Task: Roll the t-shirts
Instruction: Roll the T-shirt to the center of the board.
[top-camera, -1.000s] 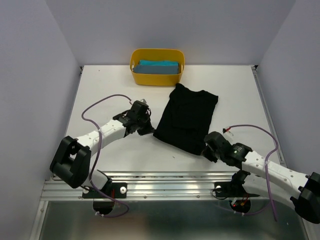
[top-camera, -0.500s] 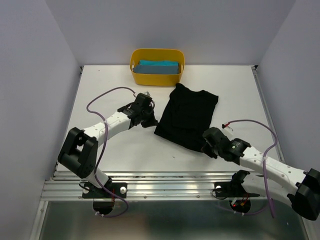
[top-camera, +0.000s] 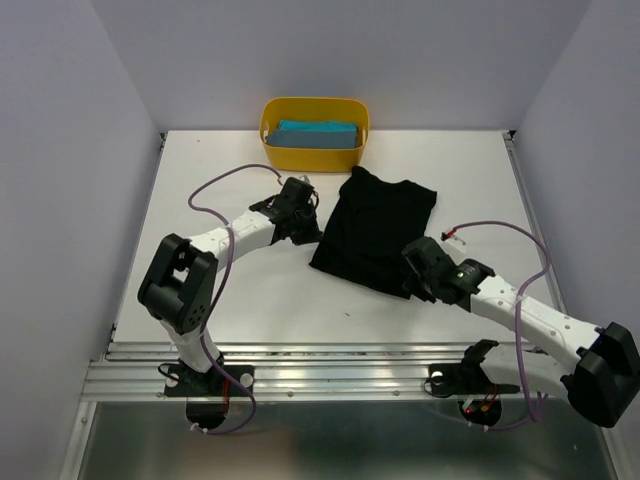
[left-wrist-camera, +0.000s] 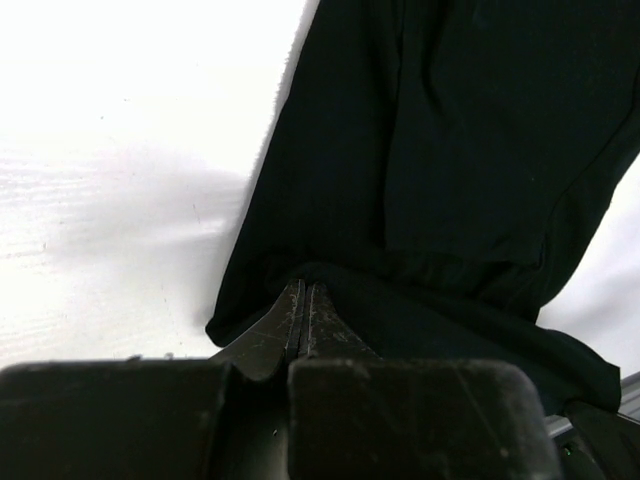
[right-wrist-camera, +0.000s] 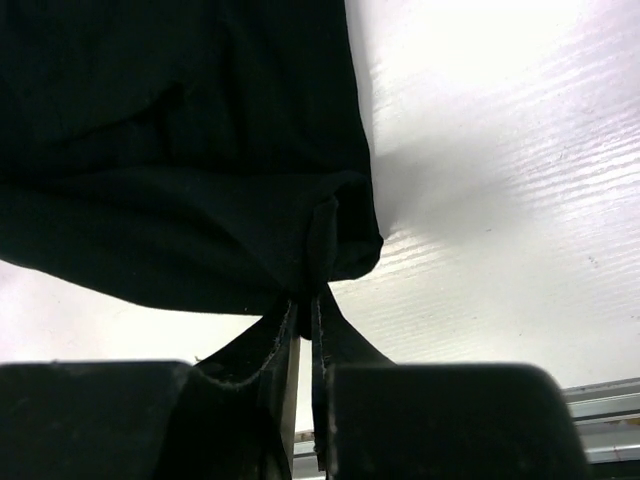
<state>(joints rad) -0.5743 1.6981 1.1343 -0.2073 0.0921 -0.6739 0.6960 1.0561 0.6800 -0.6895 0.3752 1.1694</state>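
Observation:
The black t-shirt lies folded into a long strip at the table's middle, collar end towards the yellow tub. My left gripper is at the strip's near left corner, jaws shut with the black cloth bunched at their tips. My right gripper is at the near right corner, shut on a pinch of the hem at its fingertips. The near hem is bunched between the two grippers. The teal-blue t-shirt lies folded in the tub.
The yellow plastic tub stands at the table's back middle, just beyond the shirt's collar. White table lies to the left of and in front of the shirt. Purple cables loop off both arms. The metal rail runs along the near edge.
Both grippers have moved away from the near edge towards the tub, taking the black shirt's near hem with them. The strip looks shorter, its near end bunched up.

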